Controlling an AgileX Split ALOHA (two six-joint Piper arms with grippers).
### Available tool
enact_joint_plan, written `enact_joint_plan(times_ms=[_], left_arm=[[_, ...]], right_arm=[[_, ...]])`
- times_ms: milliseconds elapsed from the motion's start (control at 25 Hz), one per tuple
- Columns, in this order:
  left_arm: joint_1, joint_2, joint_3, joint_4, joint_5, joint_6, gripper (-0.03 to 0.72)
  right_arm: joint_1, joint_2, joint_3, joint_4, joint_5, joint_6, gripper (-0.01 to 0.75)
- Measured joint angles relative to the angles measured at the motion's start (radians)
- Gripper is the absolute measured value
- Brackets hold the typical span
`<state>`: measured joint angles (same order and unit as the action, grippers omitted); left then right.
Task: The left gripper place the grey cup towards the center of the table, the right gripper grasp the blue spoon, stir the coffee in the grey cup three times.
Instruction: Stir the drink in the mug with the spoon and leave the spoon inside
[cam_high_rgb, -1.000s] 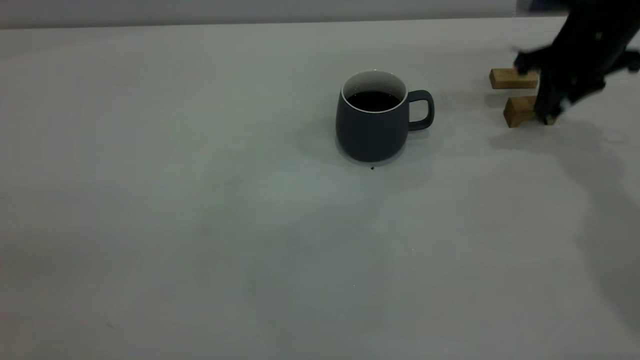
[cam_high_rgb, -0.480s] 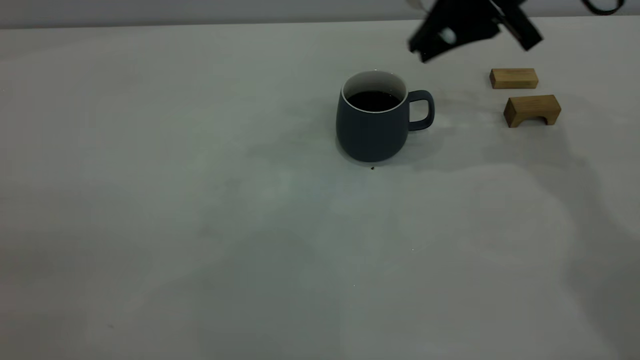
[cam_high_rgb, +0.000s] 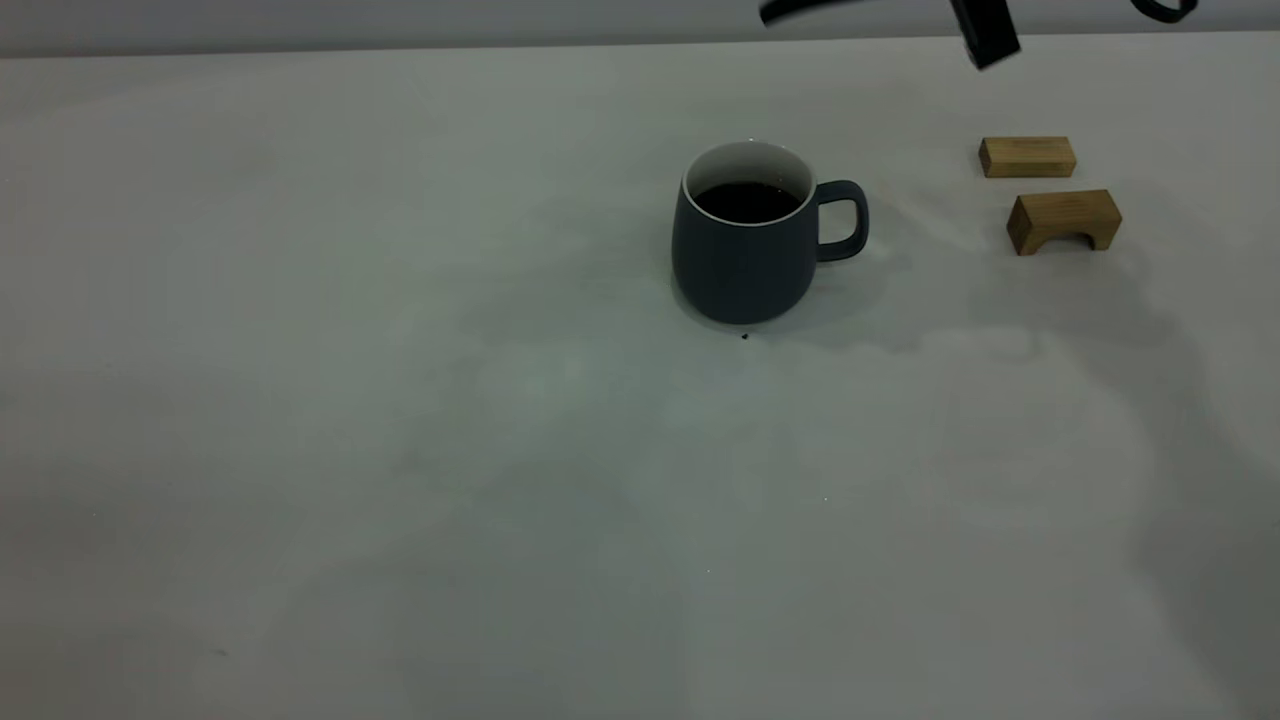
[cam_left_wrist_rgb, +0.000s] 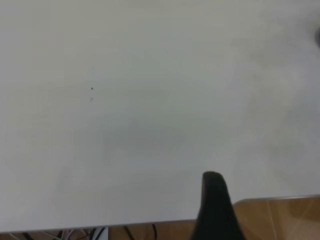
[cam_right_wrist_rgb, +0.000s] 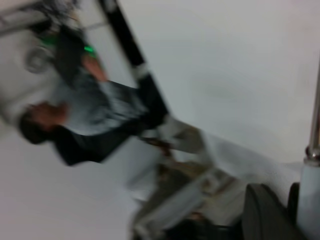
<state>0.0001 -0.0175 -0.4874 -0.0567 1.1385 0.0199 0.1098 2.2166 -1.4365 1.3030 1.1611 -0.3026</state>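
The grey cup (cam_high_rgb: 740, 260) stands upright near the middle of the table (cam_high_rgb: 400, 420), its handle toward the right, with dark coffee (cam_high_rgb: 747, 200) inside. Only black parts of the right arm (cam_high_rgb: 985, 35) show at the top edge of the exterior view, high above the table and right of the cup. In the right wrist view my right gripper (cam_right_wrist_rgb: 290, 205) is shut on the blue spoon (cam_right_wrist_rgb: 309, 195), whose pale handle and metal stem run along the picture's edge. My left gripper (cam_left_wrist_rgb: 214, 200) hangs over the table's near edge, far from the cup.
Two wooden blocks (cam_high_rgb: 1027, 157) (cam_high_rgb: 1063, 220), one flat and one arched, lie to the right of the cup. A tiny dark speck (cam_high_rgb: 744, 336) sits just in front of the cup. A blurred person (cam_right_wrist_rgb: 85, 120) shows in the right wrist view.
My right gripper has lifted from the wooden blocks, swung up and left, and now sits almost out of the exterior view's top. The cup and blocks have not moved.
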Motion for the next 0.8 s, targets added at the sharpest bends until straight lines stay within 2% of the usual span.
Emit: enact_joint_plan(times_ms=[240, 320, 400, 600, 720, 800], left_arm=[[0.000, 0.000, 0.000, 0.000, 0.000, 0.000, 0.585], [0.000, 0.000, 0.000, 0.000, 0.000, 0.000, 0.585], [0.000, 0.000, 0.000, 0.000, 0.000, 0.000, 0.585], [0.000, 0.000, 0.000, 0.000, 0.000, 0.000, 0.585], [0.000, 0.000, 0.000, 0.000, 0.000, 0.000, 0.585], [0.000, 0.000, 0.000, 0.000, 0.000, 0.000, 0.585]], right_arm=[[-0.005, 0.001, 0.000, 0.194, 0.001, 0.042, 0.111], [-0.009, 0.001, 0.000, 0.233, 0.001, 0.112, 0.111], [-0.014, 0.001, 0.000, 0.252, 0.001, 0.245, 0.111], [-0.015, 0.001, 0.000, 0.268, -0.015, 0.749, 0.111], [-0.015, 0.001, 0.000, 0.268, -0.025, 0.950, 0.111], [-0.015, 0.001, 0.000, 0.268, -0.046, 1.005, 0.111]])
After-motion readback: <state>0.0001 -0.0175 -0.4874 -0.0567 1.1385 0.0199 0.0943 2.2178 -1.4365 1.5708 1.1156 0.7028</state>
